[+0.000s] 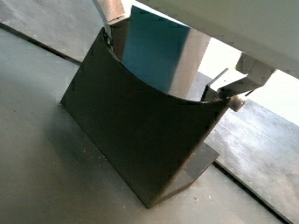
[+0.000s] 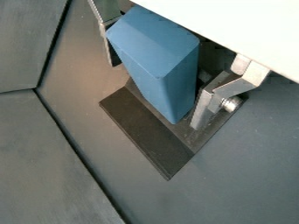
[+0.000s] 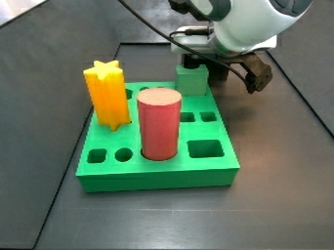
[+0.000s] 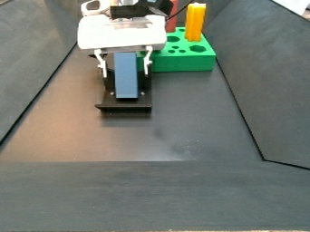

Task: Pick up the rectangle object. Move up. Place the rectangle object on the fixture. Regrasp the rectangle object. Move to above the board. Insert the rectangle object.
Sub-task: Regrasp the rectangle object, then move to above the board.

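Observation:
The rectangle object [image 2: 158, 66] is a slate-blue block leaning tilted on the fixture [image 1: 135, 122], a dark bracket whose base plate [image 4: 125, 105] lies on the floor. My gripper [image 2: 163, 83] straddles the block, with its silver fingers [image 2: 214, 103] a little off the block's sides, so it looks open. In a side view the block [image 4: 125, 72] slants down from under the gripper [image 4: 125, 60]. The board [image 3: 156, 161] is a bright green slab with shaped holes. It lies beside the gripper [image 3: 225, 70] and the fixture [image 3: 255, 73].
On the board stand a yellow star post [image 3: 107, 95], a red cylinder [image 3: 158, 122] and a small green notched block [image 3: 192, 78]. Sloping dark walls [image 4: 43, 82] bound the floor on both sides.

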Robot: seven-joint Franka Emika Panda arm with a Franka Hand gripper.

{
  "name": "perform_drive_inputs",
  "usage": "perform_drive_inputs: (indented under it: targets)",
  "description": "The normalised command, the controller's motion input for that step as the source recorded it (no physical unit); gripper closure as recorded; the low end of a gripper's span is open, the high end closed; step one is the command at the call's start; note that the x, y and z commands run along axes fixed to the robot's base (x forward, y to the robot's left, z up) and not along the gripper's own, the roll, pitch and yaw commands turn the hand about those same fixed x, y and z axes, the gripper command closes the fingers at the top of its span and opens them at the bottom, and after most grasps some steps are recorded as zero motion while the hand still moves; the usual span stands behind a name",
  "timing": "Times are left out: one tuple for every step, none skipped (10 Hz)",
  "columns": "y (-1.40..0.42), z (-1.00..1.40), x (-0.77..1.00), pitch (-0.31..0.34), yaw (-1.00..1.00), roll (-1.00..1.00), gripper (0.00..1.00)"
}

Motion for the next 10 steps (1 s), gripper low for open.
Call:
perform_drive_inputs:
  targets:
    - [0.0,0.0,0.0,0.0,0.0,0.0,1.0]
    - [0.1,1.0,0.13,0.106,0.22,0.01,1.0]
    - [0.1,1.0,0.12,0.104,0.22,0.0,1.0]
    - [0.09,1.0,0.12,0.093,0.19,-0.02,1.0]
    - [0.09,1.0,0.12,0.066,0.18,-0.01,1.0]
    - [0.08,1.0,0.12,0.04,0.16,-0.01,1.0]
    - [0.08,1.0,0.12,0.029,0.14,-0.01,1.0]
    - [0.08,1.0,0.12,0.024,0.12,-0.01,1.0]
    - [0.07,1.0,0.12,0.021,0.1,-0.01,1.0]
    - [0.07,1.0,0.11,0.028,0.08,-0.01,1.0]
